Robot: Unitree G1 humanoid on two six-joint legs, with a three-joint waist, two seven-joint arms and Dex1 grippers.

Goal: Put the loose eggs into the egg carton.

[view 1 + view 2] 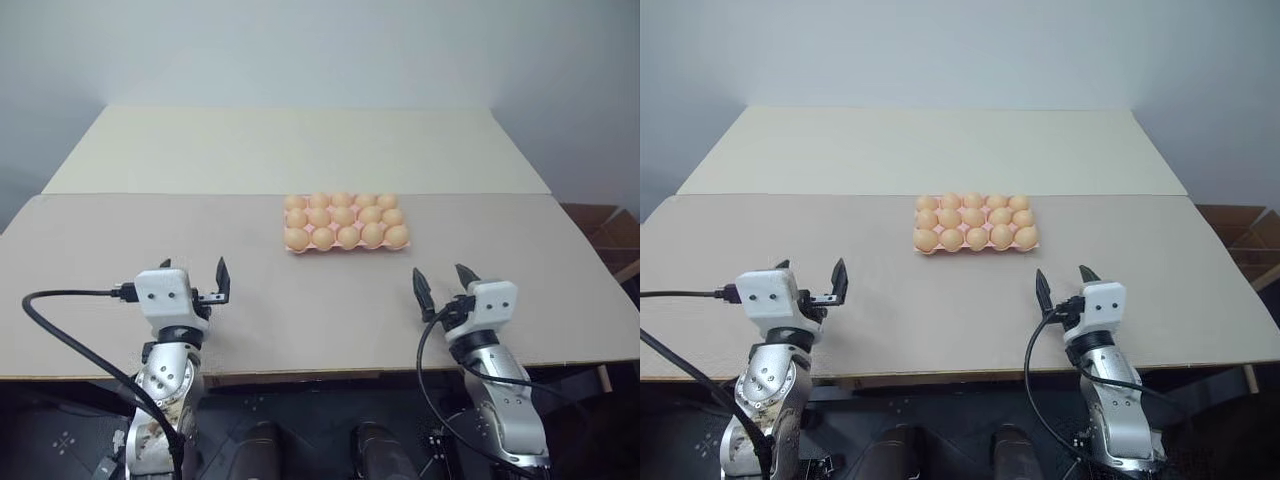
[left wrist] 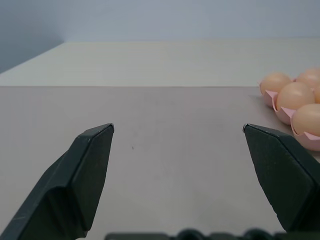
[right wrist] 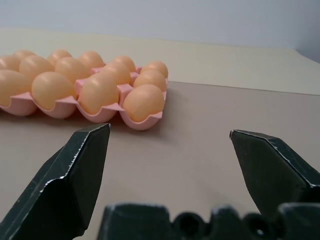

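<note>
The pink egg carton (image 1: 345, 248) lies in the middle of the table, and an orange-tan egg (image 1: 345, 216) sits in every cup I can see. The loose eggs are out of view. My left gripper (image 1: 194, 268) hovers near the table's front edge, to the left of and nearer than the carton, open and empty. In the left wrist view its fingers (image 2: 90, 165) stand wide apart with the carton's end (image 2: 300, 135) off to one side. My right gripper (image 1: 441, 275) is open and empty near the front right; in its wrist view the carton (image 3: 107, 114) lies a short way ahead.
The table is a tan front board (image 1: 100, 250) joined to a paler back board (image 1: 300, 150). A brown cardboard box (image 1: 610, 235) stands beyond the table's right edge. A black cable (image 1: 60, 330) loops off my left wrist.
</note>
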